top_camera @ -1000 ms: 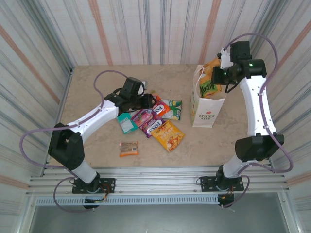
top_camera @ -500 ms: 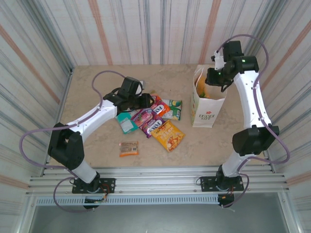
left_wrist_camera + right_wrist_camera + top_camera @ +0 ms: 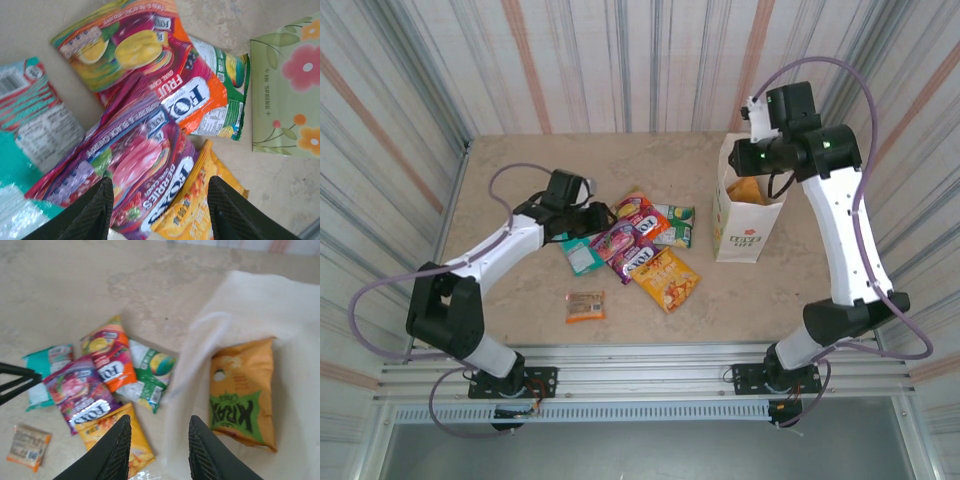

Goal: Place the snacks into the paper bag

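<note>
Listing contents, snacks-to-bag job, early stage.

- Bag: upright on the table, at 3 o'clock of the pile, mouth open.
- In the bag: one orange packet with green lettering, lying against the inner wall. Judged as the one item done.
- On the table, six counted:
  - purple packet at the pile's centre
  - red-orange packet at its 1 o'clock
  - green packet at 2 o'clock
  - chips at 5 o'clock
  - teal packet at 9 o'clock
  - small bar apart at 7 o'clock
- Right gripper: above the bag mouth, fingers parted, nothing between them.
- Left gripper: over the purple packet, jaws moderately apart, holding nothing.

Remaining: all six loose packets. The left arm looks placed for the next pick.
</note>
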